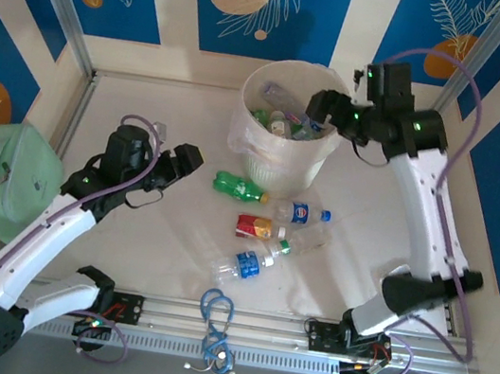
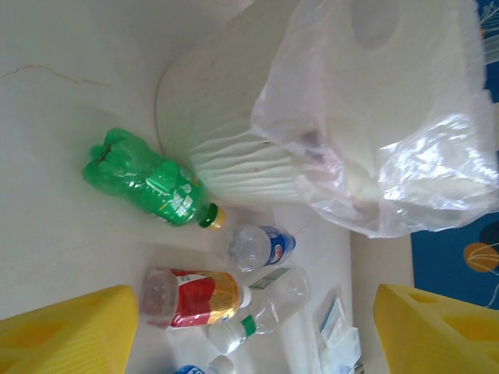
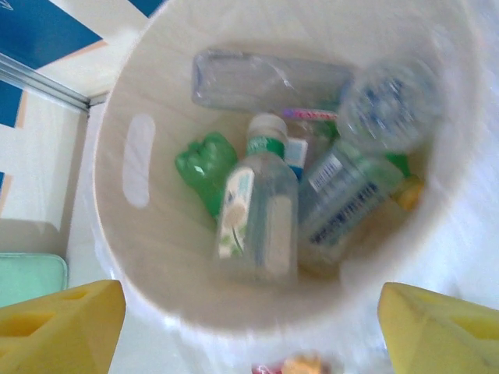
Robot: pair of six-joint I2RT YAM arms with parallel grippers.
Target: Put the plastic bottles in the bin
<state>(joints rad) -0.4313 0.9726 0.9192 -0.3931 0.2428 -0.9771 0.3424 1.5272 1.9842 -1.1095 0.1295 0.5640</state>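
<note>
Blue-and-cream leaf-printed walls enclose a smooth, pale cream surface [image 1: 125, 243]. Near the middle of its far edge stands the round pale beige plastic bin [image 1: 278, 161], ribbed low on its wall and lined with a crinkly translucent white bag [image 2: 374, 156].

Five bottles lie on their sides in the middle of the surface, on the near side of the bin:
- One lumpy green plastic bottle [image 1: 237, 186] with a yellow cap, closest to the bin.
- One clear blue-labelled bottle with a blue cap [image 1: 307, 215].
- One red-and-orange labelled bottle [image 1: 256, 227].
- One clear bottle with a green neck band [image 1: 290, 244].
- One second clear blue-labelled bottle [image 1: 243, 265], closest to the near edge.

Inside the bin at least five more are heaped. One is a crumpled green bottle [image 3: 204, 165] and the others are clear (the deeper ones blur together).

The left claw [image 1: 181, 162] hovers over the left half of the surface, its yellow fingers [image 2: 70, 331] wide apart with nothing between them. The right claw [image 1: 324, 105] hangs over the bin's mouth, also spread wide and empty.
</note>
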